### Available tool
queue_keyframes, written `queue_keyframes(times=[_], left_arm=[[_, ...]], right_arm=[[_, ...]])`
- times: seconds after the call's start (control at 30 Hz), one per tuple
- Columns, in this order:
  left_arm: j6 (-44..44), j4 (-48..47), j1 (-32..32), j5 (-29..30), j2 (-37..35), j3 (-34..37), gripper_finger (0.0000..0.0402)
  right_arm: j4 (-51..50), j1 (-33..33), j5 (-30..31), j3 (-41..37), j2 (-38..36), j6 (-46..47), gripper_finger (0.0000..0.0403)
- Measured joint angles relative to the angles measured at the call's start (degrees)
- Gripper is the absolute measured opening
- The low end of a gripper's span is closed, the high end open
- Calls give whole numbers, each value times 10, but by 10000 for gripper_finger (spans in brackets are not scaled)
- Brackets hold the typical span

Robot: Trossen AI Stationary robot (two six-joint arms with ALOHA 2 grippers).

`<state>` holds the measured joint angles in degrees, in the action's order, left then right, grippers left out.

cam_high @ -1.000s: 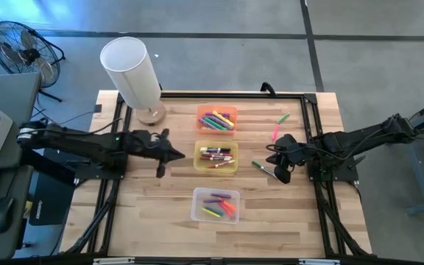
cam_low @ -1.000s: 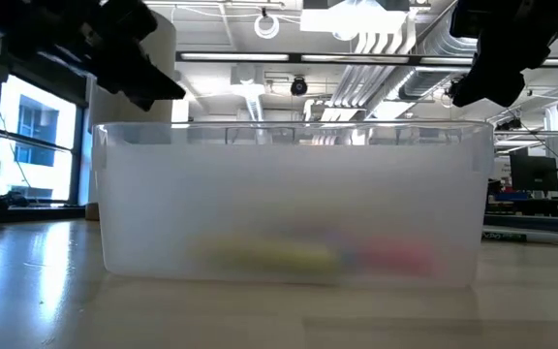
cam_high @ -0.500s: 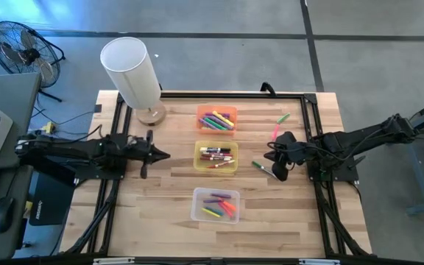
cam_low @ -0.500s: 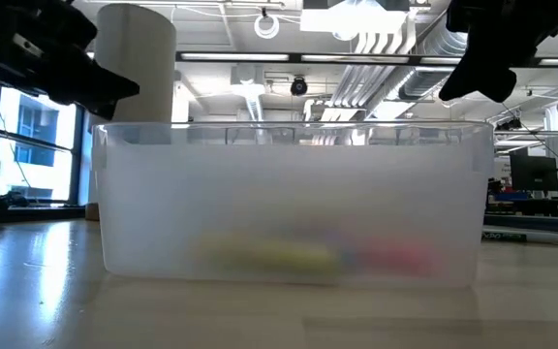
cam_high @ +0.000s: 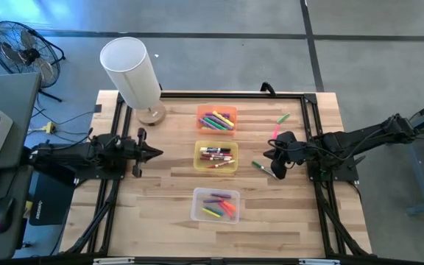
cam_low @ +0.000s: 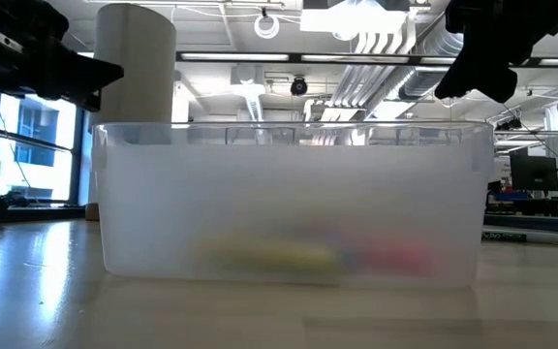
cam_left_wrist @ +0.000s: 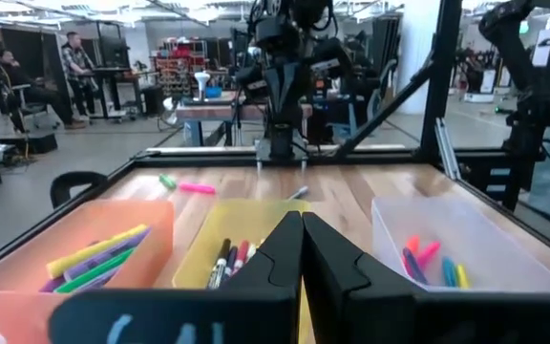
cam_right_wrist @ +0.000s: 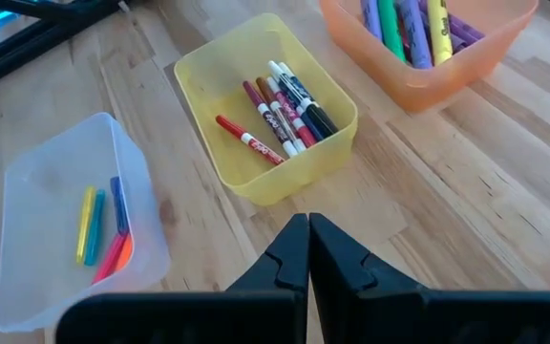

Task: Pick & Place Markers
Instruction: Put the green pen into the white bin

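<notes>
Left gripper (cam_high: 152, 153): fingers pressed together, empty; hangs at the desk's 9 o'clock side, nose toward the bins.
Orange bin (cam_high: 217, 119): 12 o'clock of centre; purple, green and yellow markers inside.
Yellow bin (cam_high: 216, 156): desk centre; red and black-capped markers inside.
Clear bin (cam_high: 216, 205): 6 o'clock of centre; yellow, blue and orange-red markers inside.
Loose markers: green marker (cam_high: 259, 166) lies just at 9 o'clock of the right gripper; pink marker (cam_high: 275, 132) and a second green one (cam_high: 283, 118) lie toward 1 o'clock, well apart from the bins.
Right gripper (cam_high: 273, 158): fingers pressed together, holding nothing; hovers at 3 o'clock of the yellow bin.
Step in hand (judged): fetch the nearest loose marker. Spread the fingers first, line them across the barrel, come down straight, pinch mid-length.
Edges: the yellow bin wall is near at 9 o'clock; the dark frame rail (cam_high: 309, 125) runs close at 3 o'clock.
Open room: bare desk (cam_high: 271, 213) toward 5 o'clock, and between the bins and the left gripper.
</notes>
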<state>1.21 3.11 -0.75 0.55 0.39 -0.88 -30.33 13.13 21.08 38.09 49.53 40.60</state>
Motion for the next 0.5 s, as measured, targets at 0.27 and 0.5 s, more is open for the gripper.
queue_keyframes(times=[0.27,0.5], left_arm=[[-20,-14,0,0,1,1,1],[-21,-22,0,0,3,1,1]], right_arm=[[17,0,27,0,0,-1,0],[70,-64,84,2,38,-47,0]])
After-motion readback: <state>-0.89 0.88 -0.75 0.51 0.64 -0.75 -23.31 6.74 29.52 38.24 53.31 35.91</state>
